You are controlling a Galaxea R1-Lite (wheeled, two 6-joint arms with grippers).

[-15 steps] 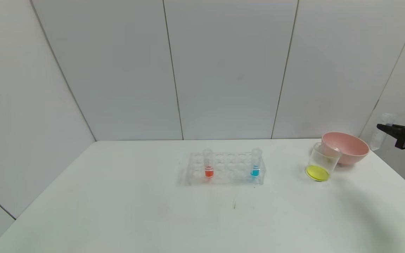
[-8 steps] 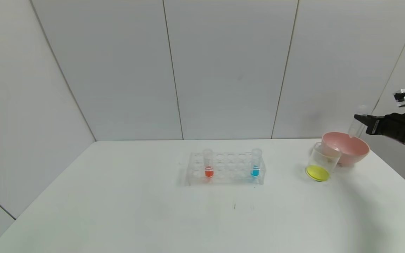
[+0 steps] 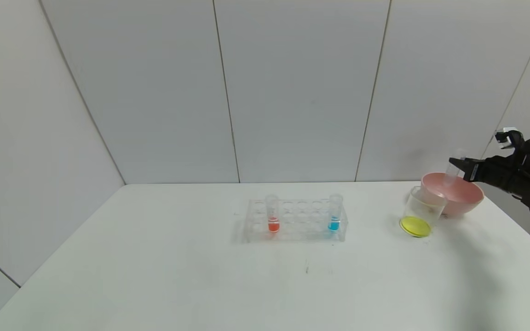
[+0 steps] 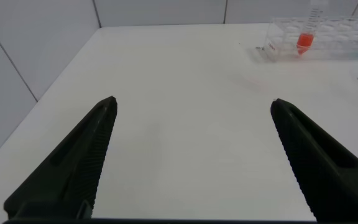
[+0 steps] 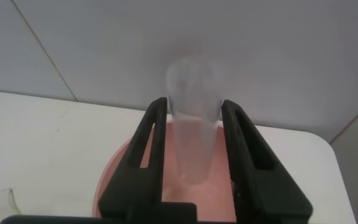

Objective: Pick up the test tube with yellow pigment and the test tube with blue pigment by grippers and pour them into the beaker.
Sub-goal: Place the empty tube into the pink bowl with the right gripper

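Observation:
My right gripper [image 3: 457,164] is opening around a clear test tube [image 3: 452,171] with no colour visible in it, above the pink bowl [image 3: 465,198]. The right wrist view shows the fingers [image 5: 156,134] opening around this tube [image 5: 194,146] over the bowl [image 5: 135,165]. No tube with yellow liquid shows. The beaker [image 3: 423,207] stands in front of the bowl with a yellow layer at its base. The test tube with blue pigment [image 3: 334,214] stands upright at the right end of the clear rack [image 3: 299,220]. My left gripper [image 4: 192,104] is open and empty over bare table, out of the head view.
An orange-liquid tube [image 3: 272,214] stands at the rack's left end, also in the left wrist view [image 4: 306,31]. The white table [image 3: 177,276] is bounded by grey wall panels behind and at both sides. The bowl sits near the table's far right corner.
My right gripper has moved left with the clear tube, from beyond the table's right edge to above the pink bowl. The rack, beaker and bowl have not moved.

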